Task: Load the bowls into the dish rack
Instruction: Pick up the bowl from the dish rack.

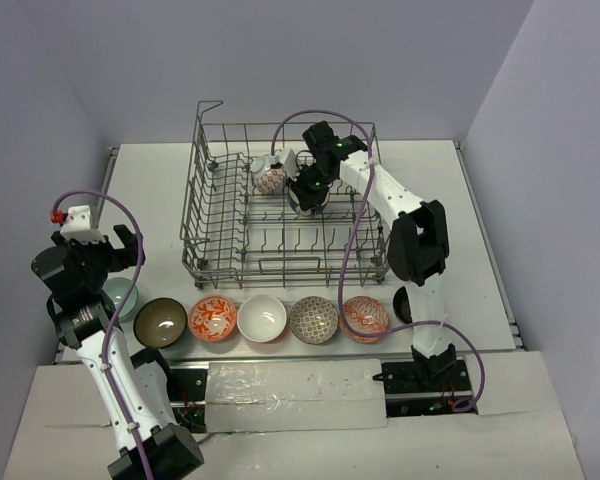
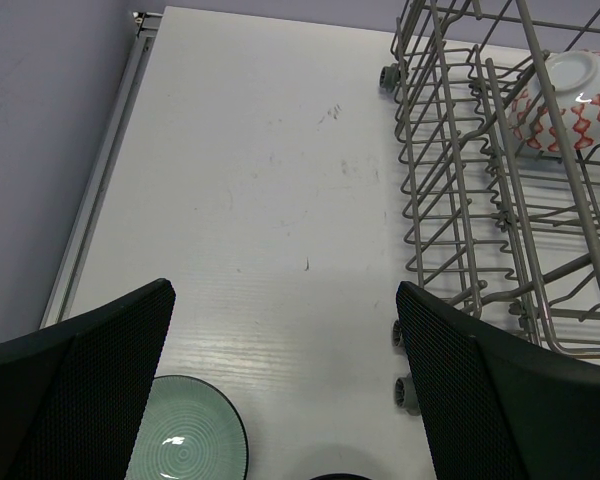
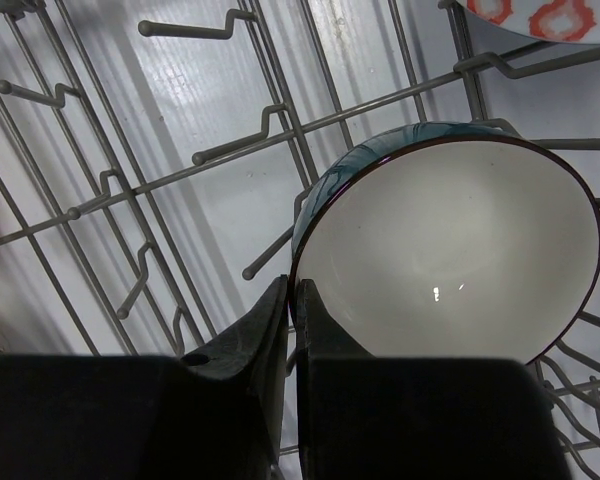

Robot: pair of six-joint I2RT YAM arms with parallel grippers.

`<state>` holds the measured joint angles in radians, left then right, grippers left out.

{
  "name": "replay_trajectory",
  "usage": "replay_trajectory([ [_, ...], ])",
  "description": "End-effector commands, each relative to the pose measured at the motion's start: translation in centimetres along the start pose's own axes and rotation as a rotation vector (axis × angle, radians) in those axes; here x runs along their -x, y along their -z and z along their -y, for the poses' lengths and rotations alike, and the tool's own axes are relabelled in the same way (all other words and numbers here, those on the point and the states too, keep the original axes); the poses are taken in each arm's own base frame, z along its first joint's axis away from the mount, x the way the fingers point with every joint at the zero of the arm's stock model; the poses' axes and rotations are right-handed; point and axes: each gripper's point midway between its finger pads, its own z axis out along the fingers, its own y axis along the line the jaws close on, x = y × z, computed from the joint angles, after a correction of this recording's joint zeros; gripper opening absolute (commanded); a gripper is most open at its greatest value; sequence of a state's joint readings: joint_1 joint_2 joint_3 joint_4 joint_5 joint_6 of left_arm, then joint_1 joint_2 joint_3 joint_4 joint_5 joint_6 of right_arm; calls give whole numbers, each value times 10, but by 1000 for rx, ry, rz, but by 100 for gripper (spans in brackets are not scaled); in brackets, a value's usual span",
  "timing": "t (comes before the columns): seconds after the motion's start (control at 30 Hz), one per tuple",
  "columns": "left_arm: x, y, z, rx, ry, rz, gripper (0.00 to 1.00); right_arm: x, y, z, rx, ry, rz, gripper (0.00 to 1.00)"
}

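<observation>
"Bowls (image 1: 262, 318): which step?"
"Seating the teal bowl (image 3: 450, 250) in the dish rack (image 1: 193, 200), at 3 o'clock of the red-patterned bowl (image 1: 270, 180). My right claw (image 3: 292, 300) pinches its rim; left claw (image 2: 285, 290) gapes empty. Next, I reckon: keep hold, shift it toward the red-patterned bowl."

Dish rack (image 1: 192, 215): grey wire. Desk (image 1: 480, 260): white.

Bowl row, 9 to 3 o'clock:
- pale green bowl (image 1: 122, 298), fine concentric ribs
- brown bowl (image 1: 161, 321), olive inside
- orange-patterned bowl (image 1: 213, 319), white ground
- white bowl (image 1: 262, 318), plain
- grey-patterned bowl (image 1: 313, 320)
- red-patterned bowl (image 1: 365, 319)
- black bowl (image 1: 402, 303)

In rack:
- red-zigzag bowl (image 2: 570, 105), white ground and foot
- teal bowl (image 3: 450, 260), cream inside, dark rim

Left fingers (image 2: 90, 390) and right fingers (image 3: 235, 370): black, left ones mesh-textured. Walls (image 1: 280, 50): pale lilac.
</observation>
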<state>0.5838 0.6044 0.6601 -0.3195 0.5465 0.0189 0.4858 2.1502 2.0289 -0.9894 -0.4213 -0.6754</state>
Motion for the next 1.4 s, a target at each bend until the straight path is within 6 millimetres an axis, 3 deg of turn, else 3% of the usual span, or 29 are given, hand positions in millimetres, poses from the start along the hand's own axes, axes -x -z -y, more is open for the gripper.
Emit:
replay_trajectory([
  [0.0,10,2,4,-24,-35,33,99,17,25,-7,-1,-22,50,0],
  [0.7,14,5,7,-31,-40,47,99,71,88,-9,-78,-37,219,0],
  [1.37,14,5,11,-52,-39,52,99,114,107,-45,109,-92,383,0],
])
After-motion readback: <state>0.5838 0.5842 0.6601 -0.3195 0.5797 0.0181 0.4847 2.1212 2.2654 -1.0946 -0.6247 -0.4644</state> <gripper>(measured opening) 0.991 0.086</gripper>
